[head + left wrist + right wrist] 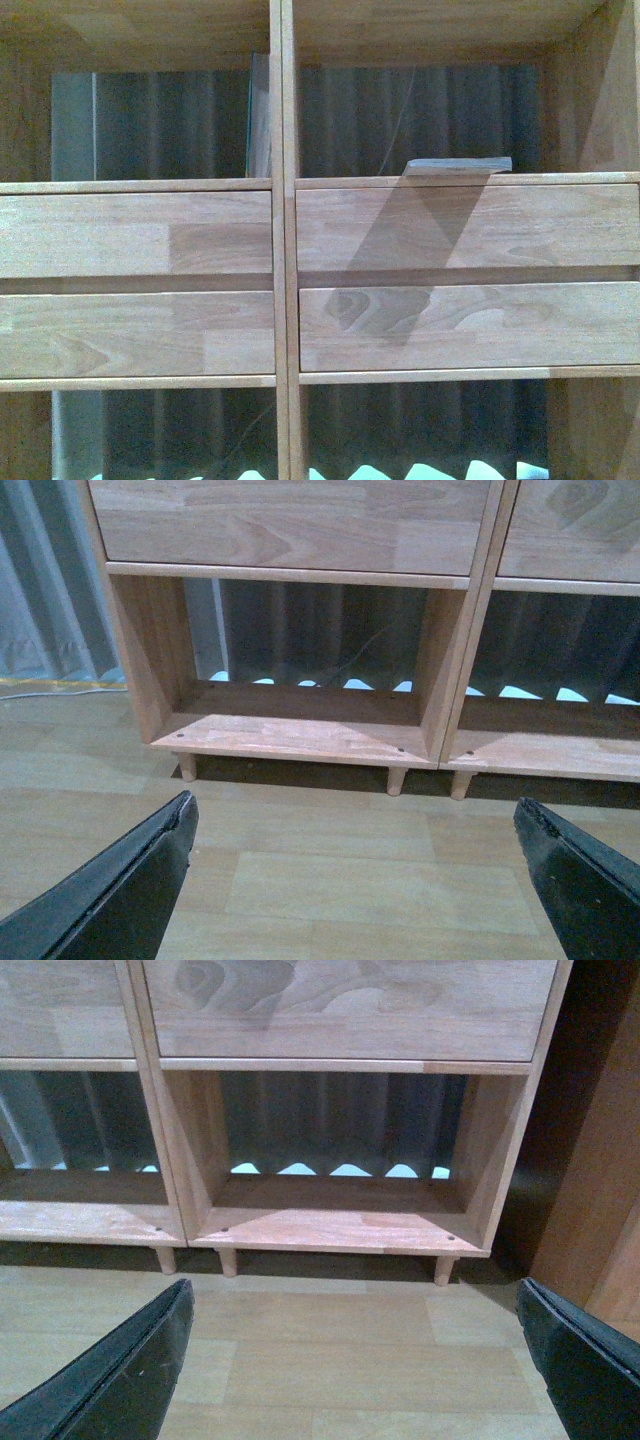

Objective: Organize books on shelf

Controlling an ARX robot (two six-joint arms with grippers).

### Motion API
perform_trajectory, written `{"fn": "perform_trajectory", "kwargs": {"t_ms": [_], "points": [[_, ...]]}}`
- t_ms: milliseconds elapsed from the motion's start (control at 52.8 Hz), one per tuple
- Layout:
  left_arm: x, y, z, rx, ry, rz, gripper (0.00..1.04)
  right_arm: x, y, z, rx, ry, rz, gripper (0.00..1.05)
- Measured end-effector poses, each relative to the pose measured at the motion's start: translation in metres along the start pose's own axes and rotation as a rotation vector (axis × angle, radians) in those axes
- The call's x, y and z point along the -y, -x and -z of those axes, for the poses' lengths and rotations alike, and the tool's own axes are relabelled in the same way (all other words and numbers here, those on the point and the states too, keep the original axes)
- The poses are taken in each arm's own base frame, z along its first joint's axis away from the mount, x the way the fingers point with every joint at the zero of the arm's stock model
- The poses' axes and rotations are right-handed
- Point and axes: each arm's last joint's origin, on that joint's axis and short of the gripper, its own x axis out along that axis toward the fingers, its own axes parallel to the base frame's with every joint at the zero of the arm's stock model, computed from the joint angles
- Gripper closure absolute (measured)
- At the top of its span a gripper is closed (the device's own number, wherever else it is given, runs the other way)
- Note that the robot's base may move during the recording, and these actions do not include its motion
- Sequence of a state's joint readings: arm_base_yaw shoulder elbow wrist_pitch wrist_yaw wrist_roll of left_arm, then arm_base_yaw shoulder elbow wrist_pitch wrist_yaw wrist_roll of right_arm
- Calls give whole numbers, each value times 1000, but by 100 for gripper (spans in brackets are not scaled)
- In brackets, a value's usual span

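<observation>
In the shelf's (281,250) upper right compartment, one thin book (458,166) lies flat at the front edge. A second book (259,115) stands upright against the divider in the upper left compartment. Four drawers (135,235) show grained, jointed planks. Left gripper (355,810) and right gripper (355,1290) hang low over the pale plank floor (330,880), their dark tapered jaws spread wide and empty.

Black jaws — tapered, 2 per wrist

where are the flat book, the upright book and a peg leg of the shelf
flat book (458,167), front view, near edge
upright book (259,120), front view, its cover
peg leg (396,780), left wrist view, its middle
</observation>
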State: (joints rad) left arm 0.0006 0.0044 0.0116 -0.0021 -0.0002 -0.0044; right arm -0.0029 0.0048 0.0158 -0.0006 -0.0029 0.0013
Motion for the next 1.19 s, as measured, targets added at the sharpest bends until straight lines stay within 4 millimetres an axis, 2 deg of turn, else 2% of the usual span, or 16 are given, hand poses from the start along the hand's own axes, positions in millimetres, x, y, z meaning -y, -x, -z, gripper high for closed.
{"fn": "perform_trajectory", "kwargs": {"t_ms": [1193], "points": [[0, 0, 0, 0, -1, 0, 7, 0, 0, 0, 0, -1, 0, 7]]}}
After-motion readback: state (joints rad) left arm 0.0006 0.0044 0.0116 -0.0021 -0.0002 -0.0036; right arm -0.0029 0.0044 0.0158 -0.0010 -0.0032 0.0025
